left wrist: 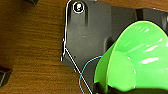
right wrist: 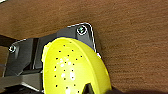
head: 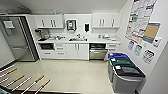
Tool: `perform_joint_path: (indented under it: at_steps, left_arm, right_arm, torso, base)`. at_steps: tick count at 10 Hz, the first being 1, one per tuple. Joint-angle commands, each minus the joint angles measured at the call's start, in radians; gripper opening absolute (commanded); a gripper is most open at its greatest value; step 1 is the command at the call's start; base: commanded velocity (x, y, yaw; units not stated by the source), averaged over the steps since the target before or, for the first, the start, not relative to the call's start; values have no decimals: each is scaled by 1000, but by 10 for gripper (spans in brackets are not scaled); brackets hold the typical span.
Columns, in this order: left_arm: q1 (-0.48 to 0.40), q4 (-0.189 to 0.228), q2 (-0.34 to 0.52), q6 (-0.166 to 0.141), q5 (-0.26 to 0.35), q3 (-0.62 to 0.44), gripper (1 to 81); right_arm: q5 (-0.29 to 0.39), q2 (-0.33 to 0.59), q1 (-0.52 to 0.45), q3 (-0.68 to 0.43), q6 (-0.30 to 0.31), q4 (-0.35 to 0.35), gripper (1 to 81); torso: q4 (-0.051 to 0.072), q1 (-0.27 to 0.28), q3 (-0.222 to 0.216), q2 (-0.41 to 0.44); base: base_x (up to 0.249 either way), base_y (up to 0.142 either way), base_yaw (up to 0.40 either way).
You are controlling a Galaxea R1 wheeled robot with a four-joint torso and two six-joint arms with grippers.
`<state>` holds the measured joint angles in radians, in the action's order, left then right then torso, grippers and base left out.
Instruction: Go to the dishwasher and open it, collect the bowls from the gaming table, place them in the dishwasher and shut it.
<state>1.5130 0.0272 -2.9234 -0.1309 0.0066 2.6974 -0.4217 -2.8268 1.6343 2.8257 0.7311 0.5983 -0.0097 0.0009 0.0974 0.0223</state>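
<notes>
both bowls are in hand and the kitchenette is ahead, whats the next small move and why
Probably drive forward across the floor toward the dishwasher. It sits under the counter, its top part looking ajar, still well off. The green bowl shows close up at the left wrist and the yellow bowl at the right, so nothing is left to collect.

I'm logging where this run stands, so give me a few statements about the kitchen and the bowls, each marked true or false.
1. The dishwasher stands partly open under the counter. True; its steel door is tipped out and a dark gap shows above it.
2. A green bowl shows close up in the left wrist view. True.
3. The bowl in the right wrist view is blue. False; it is a yellow bowl with small dots.
4. The waste bins stand against the left wall. False; they stand at the picture's right, below the posters.
5. White cabinets hang above the counter. True.
</notes>
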Motion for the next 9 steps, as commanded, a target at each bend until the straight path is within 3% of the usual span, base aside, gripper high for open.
perform_joint_path:
  at_steps: [1, 2, 3, 4, 9]
  left_arm:
    - [-36, 0, 12, 4, 62, 4, 10]
    - [-36, 0, 10, 4, 62, 4, 10]
    - [-36, 0, 10, 4, 62, 4, 10]
    - [-35, 0, 10, 4, 62, 4, 10]
    - [-36, -1, 10, 4, 61, 4, 10]
  right_arm:
    - [31, 27, -24, 13, 2, 5, 10]
    - [31, 28, -24, 12, 4, 9, 10]
    - [31, 28, -23, 15, 5, 11, 10]
    - [31, 28, -23, 15, 5, 12, 10]
    - [32, 28, -23, 15, 5, 18, 10]
  torso:
    - [0, 0, 0, 0]
    - [0, 0, -99, 0]
    - [0, 0, -30, 0]
    - [0, 0, -13, 0]
    - [0, 0, -20, 0]
  base:
    - [255, 0, 0]
    - [255, 0, 0]
    - [255, 0, 0]
    - [255, 0, 0]
    - [255, 0, 0]
